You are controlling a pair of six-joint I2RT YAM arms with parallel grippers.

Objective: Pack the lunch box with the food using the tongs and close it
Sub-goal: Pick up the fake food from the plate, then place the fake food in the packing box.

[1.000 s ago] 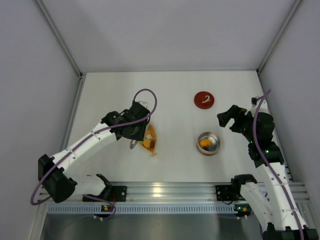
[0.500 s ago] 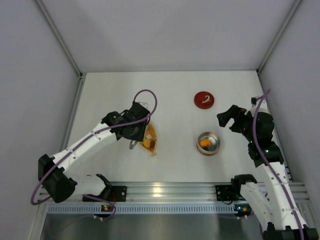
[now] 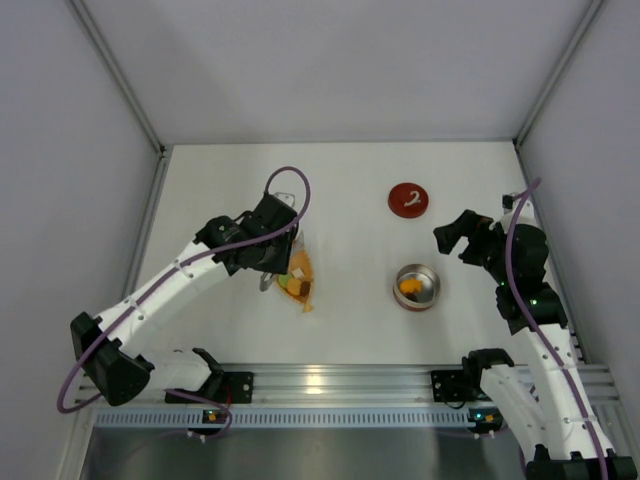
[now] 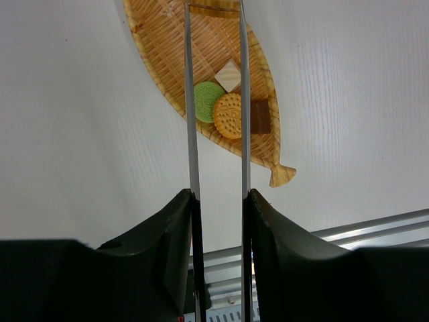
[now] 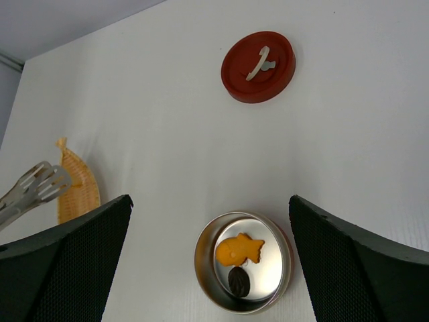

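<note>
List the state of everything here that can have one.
Tin, open, two pieces of food inside.
Lid, off, lying flat apart from the tin.
Tongs, held, arms apart over the dish.
Dish, four pieces of food showing in it.
Left gripper, jaws shut on the tongs.
Right gripper, jaws open, empty.

White counter [image 3: 350, 190]. Red lid [image 5: 258, 66] with white squiggle. Shiny steel tin [image 5: 203, 265] holds orange and dark brown food [image 5: 238, 250]. Woven orange dish [image 4: 161, 47] holds green, orange, white, brown pieces [image 4: 228, 115]. Silver tongs [image 4: 190, 100].
</note>
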